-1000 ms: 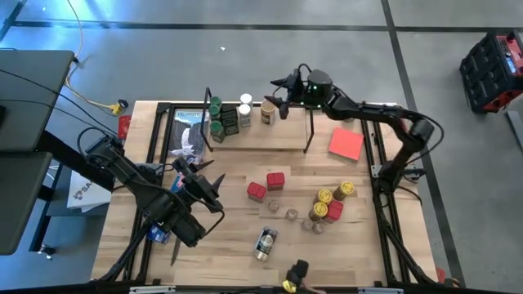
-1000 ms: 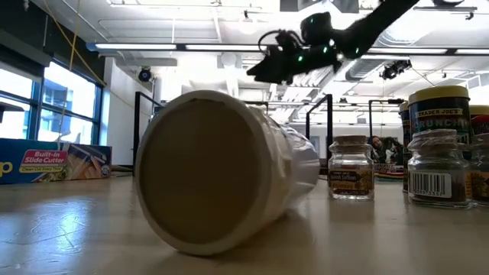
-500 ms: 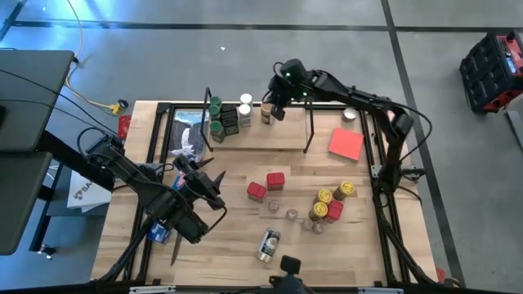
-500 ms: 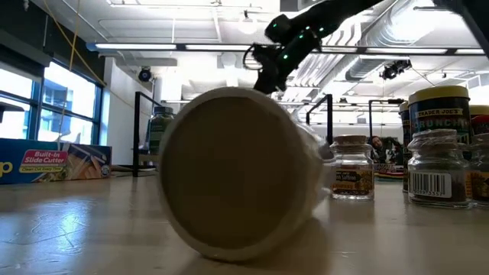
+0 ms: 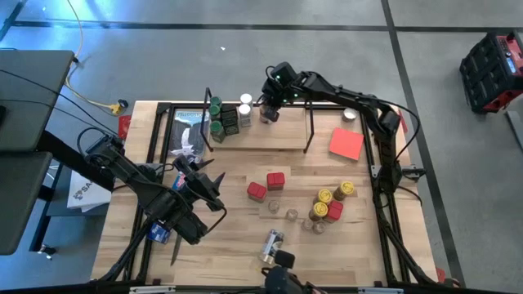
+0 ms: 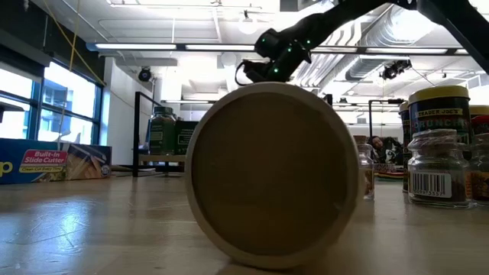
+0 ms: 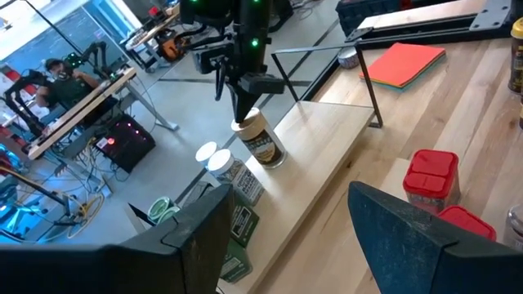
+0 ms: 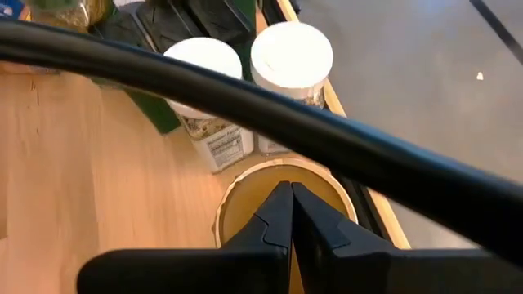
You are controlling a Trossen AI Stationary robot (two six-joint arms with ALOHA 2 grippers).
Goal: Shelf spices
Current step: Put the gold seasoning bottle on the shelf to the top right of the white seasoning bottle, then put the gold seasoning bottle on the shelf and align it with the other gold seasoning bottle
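The tan-lidded jar [image 5: 267,113] stands upright on the shelf [image 5: 278,137], just beside two white-lidded jars [image 8: 245,65] and the green ones [image 5: 216,114] beyond them. The right fingers [image 7: 245,91] are pressed tight together with nothing between them, tips directly over the lid's middle and touching it or nearly so; the wrist view looks straight down past them onto the tan disc.

Judging from that, the risk is a push. Shut tips bearing down off-centre or dragging sideways could tip the jar into its white-lidded neighbours, or off the shelf's far edge. The arm's own cable crosses close above the fingers, so a careless move could snag it and jolt the whole row.

The left fingers [image 5: 198,181] hang well apart from the shelf over the near desk [image 5: 237,229], spread fairly wide and empty. Many spices [image 5: 331,204] wait on the desk, including one lying on its side [image 5: 269,243].
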